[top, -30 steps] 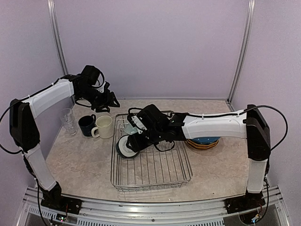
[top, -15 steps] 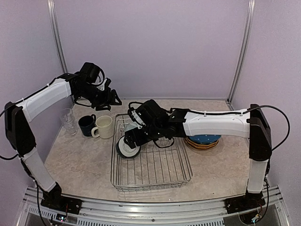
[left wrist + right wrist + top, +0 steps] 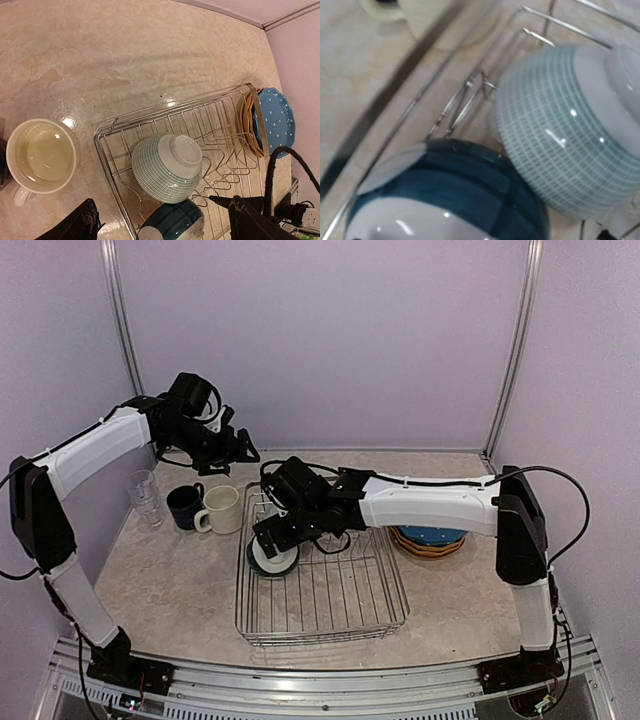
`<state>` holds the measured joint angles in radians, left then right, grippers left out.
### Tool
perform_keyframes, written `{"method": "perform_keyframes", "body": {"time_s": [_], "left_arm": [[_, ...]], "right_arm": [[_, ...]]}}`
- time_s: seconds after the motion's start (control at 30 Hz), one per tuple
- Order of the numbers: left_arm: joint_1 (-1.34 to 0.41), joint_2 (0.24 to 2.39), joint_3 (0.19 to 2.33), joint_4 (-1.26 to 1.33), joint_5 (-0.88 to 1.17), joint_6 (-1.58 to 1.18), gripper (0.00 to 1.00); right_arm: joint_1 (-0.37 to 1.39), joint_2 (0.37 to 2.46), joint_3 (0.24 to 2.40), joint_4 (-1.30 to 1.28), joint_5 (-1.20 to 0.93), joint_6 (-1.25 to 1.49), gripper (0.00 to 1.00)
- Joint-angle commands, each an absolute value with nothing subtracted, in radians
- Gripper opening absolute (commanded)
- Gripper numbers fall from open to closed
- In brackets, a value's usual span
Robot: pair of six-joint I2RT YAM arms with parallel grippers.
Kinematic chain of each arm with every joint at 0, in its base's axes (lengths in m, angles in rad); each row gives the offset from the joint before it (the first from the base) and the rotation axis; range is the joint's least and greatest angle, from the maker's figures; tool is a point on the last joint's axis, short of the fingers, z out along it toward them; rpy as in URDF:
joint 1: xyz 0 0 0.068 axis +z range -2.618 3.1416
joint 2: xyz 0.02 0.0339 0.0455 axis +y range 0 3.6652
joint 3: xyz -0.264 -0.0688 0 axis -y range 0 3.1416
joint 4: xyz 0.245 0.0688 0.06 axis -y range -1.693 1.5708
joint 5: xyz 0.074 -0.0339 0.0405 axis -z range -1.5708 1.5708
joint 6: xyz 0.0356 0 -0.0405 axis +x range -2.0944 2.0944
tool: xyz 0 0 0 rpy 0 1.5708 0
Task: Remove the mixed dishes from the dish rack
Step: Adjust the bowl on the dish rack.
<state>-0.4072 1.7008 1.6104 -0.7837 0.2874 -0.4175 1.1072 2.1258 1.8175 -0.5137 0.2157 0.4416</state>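
Top external puts the rack (image 3: 330,600) nearest the arm bases, in the middle of the table (image 3: 170,580). Two bowls sit in it, both at its far left end. A dark bowl (image 3: 270,554) stands on edge against the side wire. A pale bowl (image 3: 167,167) lies tilted, foot up, just behind it and seemingly touching it. Both lean among the prongs (image 3: 220,172), probably as racked for draining.

The right gripper (image 3: 272,532) hangs right over the dark bowl, likely lining up a grasp. Its jaws are apart, though its own camera shows only blurred bowls and wire.

Just past the rack's left corner stand two mugs side by side, a cream mug (image 3: 222,508) and a navy mug (image 3: 185,505). The clear glasses (image 3: 145,495) beside them look stacked, so I cannot count them. Right of the rack is a plate stack (image 3: 430,540), blue on yellow, at least two plates. Sorting by kind seems to be the plan.

Farthest back, the left gripper (image 3: 235,452) hovers high, its fingers (image 3: 250,220) spread wide around nothing. It is likely keeping out of the right arm's way.
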Motion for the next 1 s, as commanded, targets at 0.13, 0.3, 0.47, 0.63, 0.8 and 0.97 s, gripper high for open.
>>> {"method": "perform_keyframes", "body": {"time_s": [0.13, 0.3, 0.47, 0.63, 0.8, 0.97], "left_arm": [[-0.384, 1.670, 1.595, -0.763, 0.291, -0.422, 0.86], [-0.383, 1.665, 1.595, -0.762, 0.287, -0.419, 0.87], [-0.382, 1.660, 1.595, -0.762, 0.284, -0.417, 0.87], [-0.383, 1.653, 1.594, -0.761, 0.285, -0.417, 0.87], [-0.384, 1.656, 1.594, -0.761, 0.293, -0.419, 0.87], [-0.384, 1.653, 1.595, -0.763, 0.296, -0.419, 0.87]], "right_arm": [[1.141, 2.174, 1.894, -0.691, 0.347, 0.446, 1.00], [1.142, 2.177, 1.888, -0.767, 0.380, 0.482, 1.00], [1.142, 2.162, 1.855, -0.820, 0.417, 0.519, 1.00], [1.142, 2.155, 1.838, -0.835, 0.452, 0.550, 1.00], [1.143, 2.133, 1.806, -0.807, 0.468, 0.569, 1.00], [1.143, 2.116, 1.745, -0.797, 0.483, 0.589, 1.00]]}}
